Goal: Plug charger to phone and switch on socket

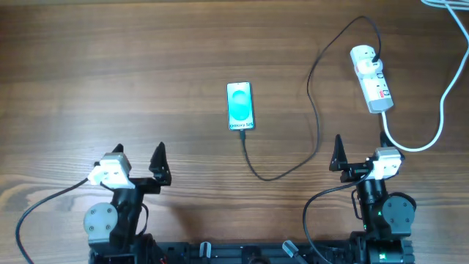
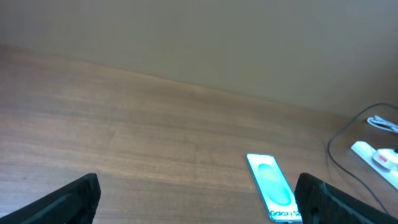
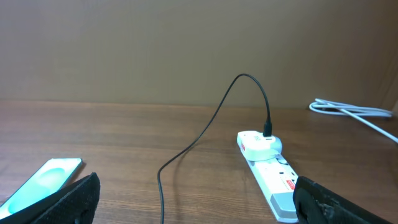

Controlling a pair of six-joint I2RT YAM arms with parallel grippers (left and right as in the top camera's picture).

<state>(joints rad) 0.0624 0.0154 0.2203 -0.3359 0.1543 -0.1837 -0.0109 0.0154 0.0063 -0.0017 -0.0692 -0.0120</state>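
The phone lies flat mid-table, its cyan screen lit and its white text strip at the near end. It also shows in the left wrist view and the right wrist view. The charger's thin black cable runs from the phone's near end, loops right and goes up to a white adapter on the far end of the socket; the cable also shows in the right wrist view. The socket is a white power strip with red marks. My left gripper and right gripper are open and empty, near the front edge.
The socket's thick white cord loops right of the strip and leaves at the table's far right. The robots' own black cables hang at the front by each base. A plain wall stands behind the wooden table.
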